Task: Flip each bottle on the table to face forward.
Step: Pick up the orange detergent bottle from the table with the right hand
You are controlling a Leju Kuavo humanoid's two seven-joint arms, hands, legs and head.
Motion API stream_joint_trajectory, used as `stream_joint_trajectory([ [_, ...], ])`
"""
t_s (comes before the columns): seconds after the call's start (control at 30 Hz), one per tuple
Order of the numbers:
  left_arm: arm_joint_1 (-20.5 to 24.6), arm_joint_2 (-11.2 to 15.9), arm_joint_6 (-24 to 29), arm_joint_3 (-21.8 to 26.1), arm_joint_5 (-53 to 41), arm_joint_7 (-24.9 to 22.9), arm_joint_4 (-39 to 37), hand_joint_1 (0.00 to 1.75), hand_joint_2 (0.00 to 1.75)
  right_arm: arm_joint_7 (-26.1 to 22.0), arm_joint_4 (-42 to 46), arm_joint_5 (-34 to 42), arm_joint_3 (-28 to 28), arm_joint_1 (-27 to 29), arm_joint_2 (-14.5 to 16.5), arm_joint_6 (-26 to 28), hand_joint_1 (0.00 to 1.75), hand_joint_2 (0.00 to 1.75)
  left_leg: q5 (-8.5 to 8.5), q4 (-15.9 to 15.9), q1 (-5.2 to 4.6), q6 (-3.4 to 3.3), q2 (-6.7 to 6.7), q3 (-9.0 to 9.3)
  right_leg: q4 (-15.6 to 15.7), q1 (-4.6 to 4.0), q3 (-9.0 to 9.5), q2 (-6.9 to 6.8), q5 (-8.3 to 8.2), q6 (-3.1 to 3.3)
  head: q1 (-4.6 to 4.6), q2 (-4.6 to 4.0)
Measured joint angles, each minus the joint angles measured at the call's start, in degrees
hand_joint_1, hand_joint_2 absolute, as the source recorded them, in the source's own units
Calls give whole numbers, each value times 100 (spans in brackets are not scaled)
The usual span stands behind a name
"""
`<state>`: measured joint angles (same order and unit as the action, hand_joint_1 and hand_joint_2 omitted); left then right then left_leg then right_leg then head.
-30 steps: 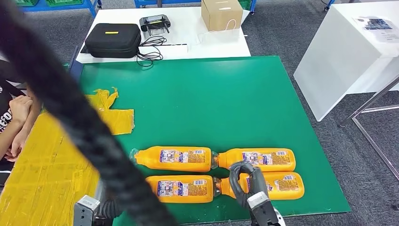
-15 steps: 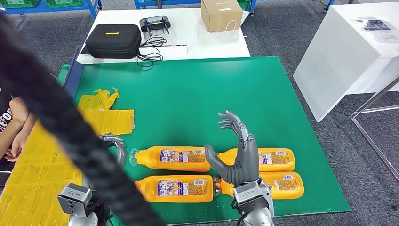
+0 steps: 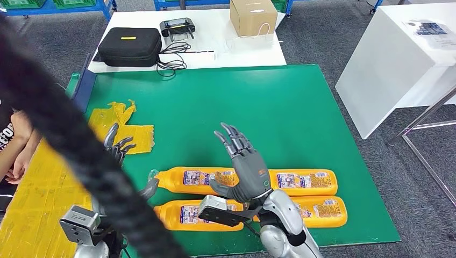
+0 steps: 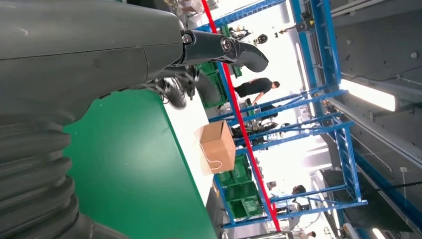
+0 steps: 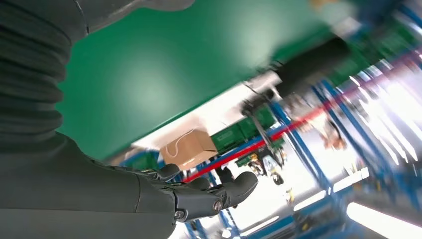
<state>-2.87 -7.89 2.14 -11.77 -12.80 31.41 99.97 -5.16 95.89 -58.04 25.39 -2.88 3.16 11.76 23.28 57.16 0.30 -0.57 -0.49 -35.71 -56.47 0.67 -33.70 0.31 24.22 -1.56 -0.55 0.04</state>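
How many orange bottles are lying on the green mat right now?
4, in two rows of two. Far row: far-left bottle, far-right bottle. Near row: near-left bottle, near-right bottle. The right hand covers their middles; nothing suggests a fifth.

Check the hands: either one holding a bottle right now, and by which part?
Nothing is held. The right hand is raised above the bottles with fingers spread; the left hand is open too, beside the yellow tape.

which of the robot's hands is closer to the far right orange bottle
The right hand. It is raised with fingers spread, just beside the far right bottle at its neck end. The left hand is up past the far left bottle, a whole bottle away.
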Motion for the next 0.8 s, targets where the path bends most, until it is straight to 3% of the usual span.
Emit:
stream_joint_trajectory([
  [0.13,10,-40,-135,55,7,-57,46,0,175,367,-605,-601,355,-346,-80,-169,0,175,-1,0,0,0,0,0,0,0,0,0,0,0,0,0],
  [0.4,96,-100,-279,80,65,-96,37,0,175,669,-1682,-972,772,-903,-101,-317,0,175,0,0,0,0,0,-2,0,0,-2,0,0,0,0,0],
  [0.8,156,-148,-332,84,106,-131,2,0,175,1187,-2884,-1589,1074,-1412,129,-317,0,175,-1,1,0,0,0,-2,-1,0,-4,0,0,0,0,0],
])
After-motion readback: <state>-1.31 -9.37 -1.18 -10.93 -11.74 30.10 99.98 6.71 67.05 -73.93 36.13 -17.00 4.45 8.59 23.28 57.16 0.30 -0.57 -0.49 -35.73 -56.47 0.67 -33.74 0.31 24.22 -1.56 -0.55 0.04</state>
